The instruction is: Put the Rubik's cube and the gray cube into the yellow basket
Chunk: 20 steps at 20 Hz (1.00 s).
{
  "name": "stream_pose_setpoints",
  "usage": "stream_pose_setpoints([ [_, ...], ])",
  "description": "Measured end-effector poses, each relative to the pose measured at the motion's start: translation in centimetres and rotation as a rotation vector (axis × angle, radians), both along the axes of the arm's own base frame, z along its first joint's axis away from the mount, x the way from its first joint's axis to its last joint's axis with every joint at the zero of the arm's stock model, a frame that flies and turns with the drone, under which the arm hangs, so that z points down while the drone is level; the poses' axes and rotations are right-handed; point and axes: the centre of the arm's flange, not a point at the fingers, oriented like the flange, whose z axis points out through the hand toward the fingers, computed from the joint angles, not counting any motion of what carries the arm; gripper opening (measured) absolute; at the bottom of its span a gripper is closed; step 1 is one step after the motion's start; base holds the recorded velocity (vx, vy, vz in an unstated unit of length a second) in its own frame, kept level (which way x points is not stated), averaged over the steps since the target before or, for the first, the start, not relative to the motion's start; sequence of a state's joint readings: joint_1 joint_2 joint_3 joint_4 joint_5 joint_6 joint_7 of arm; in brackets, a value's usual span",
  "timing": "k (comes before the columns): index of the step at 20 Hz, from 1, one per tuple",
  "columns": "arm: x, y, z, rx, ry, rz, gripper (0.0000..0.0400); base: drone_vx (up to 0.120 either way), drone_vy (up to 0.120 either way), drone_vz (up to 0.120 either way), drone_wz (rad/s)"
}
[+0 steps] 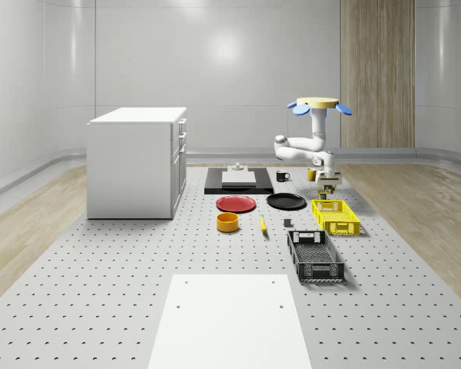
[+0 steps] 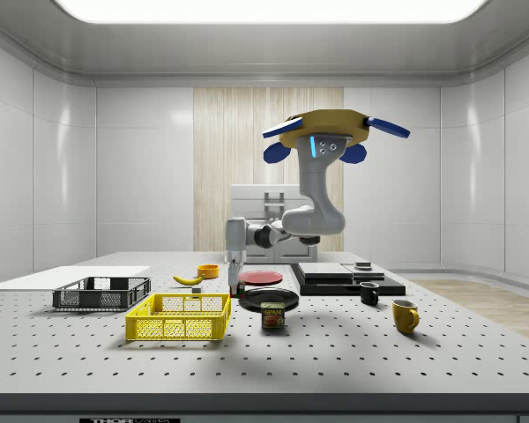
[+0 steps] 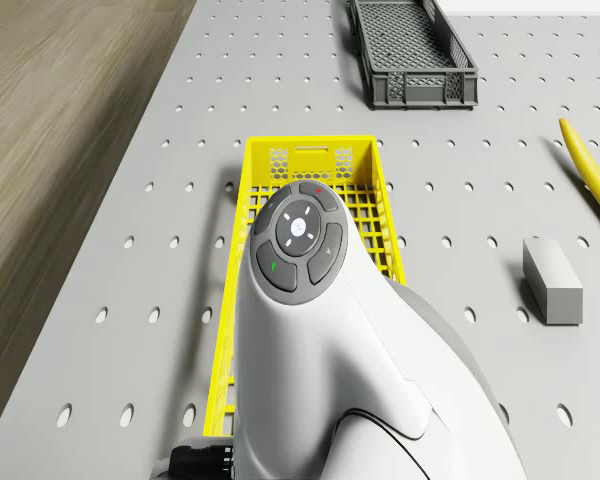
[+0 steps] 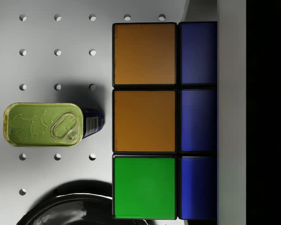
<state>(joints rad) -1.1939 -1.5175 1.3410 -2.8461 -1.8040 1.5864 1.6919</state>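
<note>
The Rubik's cube (image 4: 145, 122) sits close in the wrist view, showing orange, green and blue squares, with a pale finger (image 4: 232, 112) against its blue side. My gripper (image 1: 329, 181) is shut on it, held in the air just beyond the far end of the yellow basket (image 1: 336, 217). The drone (image 1: 319, 102) hovers high above that spot, its arm hanging down. The gray cube (image 1: 287, 224) lies on the table to the whole-scene view's left of the basket, apart from it. The drone view has the basket (image 3: 310, 160) under the arm and the gray cube (image 3: 552, 282) beside it.
A meat can (image 4: 42, 124) and a black plate (image 4: 70, 211) lie below the gripper. A black crate (image 1: 315, 256) stands in front of the basket. A banana (image 1: 263, 224), orange bowl (image 1: 227, 222), red plate (image 1: 237, 204), two mugs and a white cabinet (image 1: 134, 161) are around.
</note>
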Motion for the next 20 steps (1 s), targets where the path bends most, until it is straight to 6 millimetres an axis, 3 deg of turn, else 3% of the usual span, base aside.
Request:
stream_pose_setpoints([
  [3, 0.00, 0.00, 0.00, 0.000, 0.000, 0.000, 0.0325, 0.120, -0.067, 0.000, 0.000],
  [20, 0.00, 0.00, 0.00, 0.000, 0.000, 0.000, 0.0325, 0.120, 0.000, 0.000, 0.000],
])
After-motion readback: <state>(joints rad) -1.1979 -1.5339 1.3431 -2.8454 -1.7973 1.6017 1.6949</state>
